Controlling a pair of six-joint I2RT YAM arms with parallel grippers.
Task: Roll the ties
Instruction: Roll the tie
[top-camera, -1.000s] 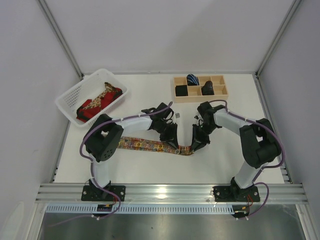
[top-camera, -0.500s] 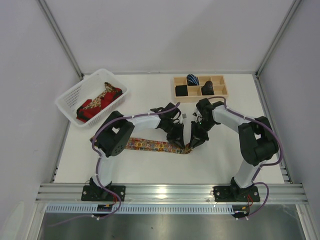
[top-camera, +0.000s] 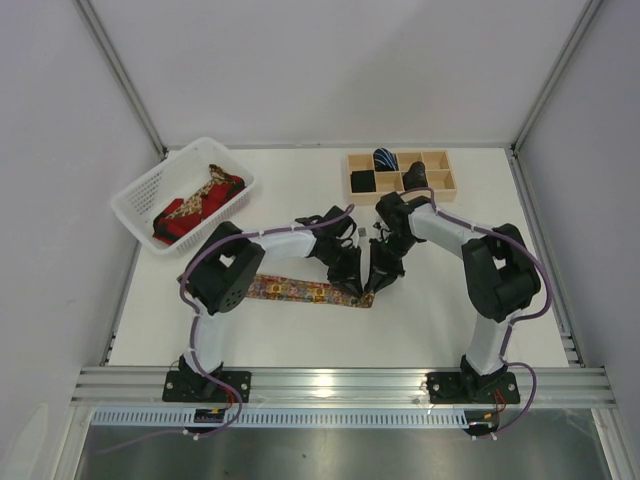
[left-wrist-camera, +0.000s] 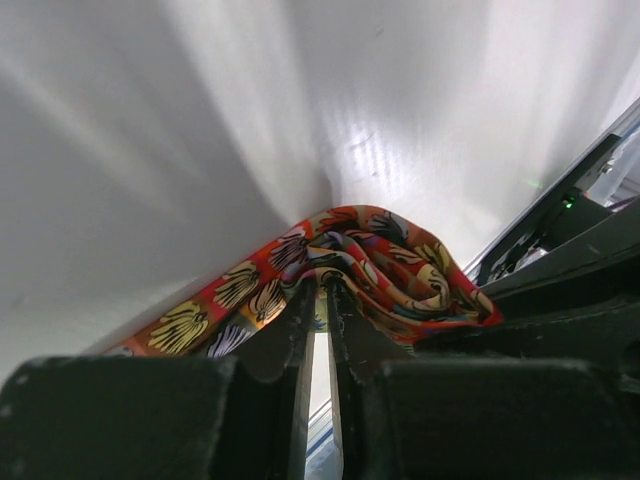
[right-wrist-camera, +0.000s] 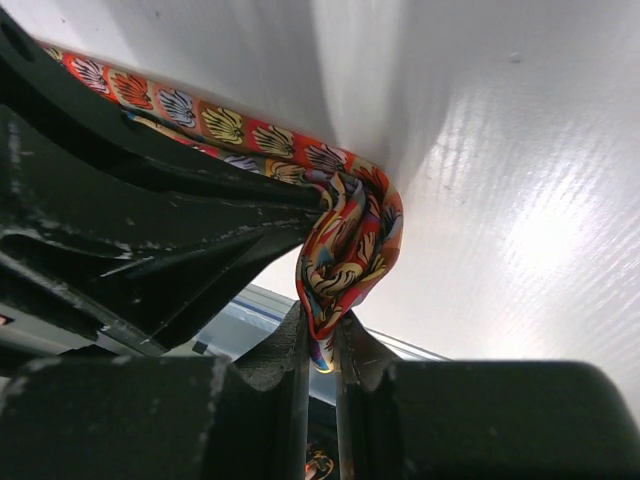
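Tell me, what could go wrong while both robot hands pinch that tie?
The left gripper and right gripper both pinch the floral tie at its bunched end, close together, so they might bump. Each holds only a thin fold, which could slip out and let the bunch fall open.

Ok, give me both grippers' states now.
Left gripper: shut on the tie.
Right gripper: shut on the same tie.

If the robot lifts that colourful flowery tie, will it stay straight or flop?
It would probably flop: the floral tie bunches into soft folds where both pairs of jaws pinch it. It is likely light too, since the rest of it lies flat and thin.
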